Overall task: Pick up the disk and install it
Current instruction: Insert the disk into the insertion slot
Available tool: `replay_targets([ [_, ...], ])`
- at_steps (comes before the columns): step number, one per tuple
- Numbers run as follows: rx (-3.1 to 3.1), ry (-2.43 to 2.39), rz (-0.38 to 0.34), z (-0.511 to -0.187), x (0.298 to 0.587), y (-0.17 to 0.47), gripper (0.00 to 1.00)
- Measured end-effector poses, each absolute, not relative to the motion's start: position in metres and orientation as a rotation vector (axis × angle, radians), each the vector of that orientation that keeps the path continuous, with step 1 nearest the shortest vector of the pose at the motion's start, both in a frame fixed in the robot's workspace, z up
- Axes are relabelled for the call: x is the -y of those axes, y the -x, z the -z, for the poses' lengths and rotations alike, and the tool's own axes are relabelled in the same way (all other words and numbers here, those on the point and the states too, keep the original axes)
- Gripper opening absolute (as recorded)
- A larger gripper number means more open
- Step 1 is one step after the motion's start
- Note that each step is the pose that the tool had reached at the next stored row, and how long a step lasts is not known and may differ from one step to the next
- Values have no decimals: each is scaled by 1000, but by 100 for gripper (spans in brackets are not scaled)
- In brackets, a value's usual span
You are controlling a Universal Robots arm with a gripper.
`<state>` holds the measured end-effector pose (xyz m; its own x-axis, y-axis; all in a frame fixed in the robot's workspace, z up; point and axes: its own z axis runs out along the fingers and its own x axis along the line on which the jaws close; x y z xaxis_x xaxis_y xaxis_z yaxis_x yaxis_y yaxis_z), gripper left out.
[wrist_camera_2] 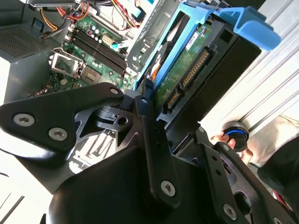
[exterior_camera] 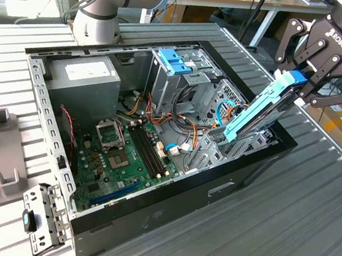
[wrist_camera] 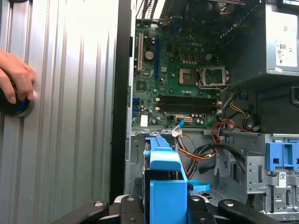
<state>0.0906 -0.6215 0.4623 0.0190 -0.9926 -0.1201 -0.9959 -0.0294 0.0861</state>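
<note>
Fingers (exterior_camera: 318, 75): clamped on upper end of disk (exterior_camera: 261, 110)
Disk: tilted, lower end at drive bay (exterior_camera: 213, 150)
Care: probably best kept square to bay

A robotics lab or workshop: an opened computer case (exterior_camera: 167, 211) lies on a ribbed metal bench (exterior_camera: 294, 241), a robot arm (exterior_camera: 101, 9) stands at the bench's far edge, and desks (exterior_camera: 235, 0) line the background.

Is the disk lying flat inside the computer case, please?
No, in the exterior view the disk stands tilted at the edge of the computer case, its upper end clamped by the gripper.
</note>
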Motion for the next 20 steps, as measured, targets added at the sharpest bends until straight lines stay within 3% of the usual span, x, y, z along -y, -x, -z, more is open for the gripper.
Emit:
replay_targets([
  [20,-2220,2175,-228,-449,607,-88,36],
])
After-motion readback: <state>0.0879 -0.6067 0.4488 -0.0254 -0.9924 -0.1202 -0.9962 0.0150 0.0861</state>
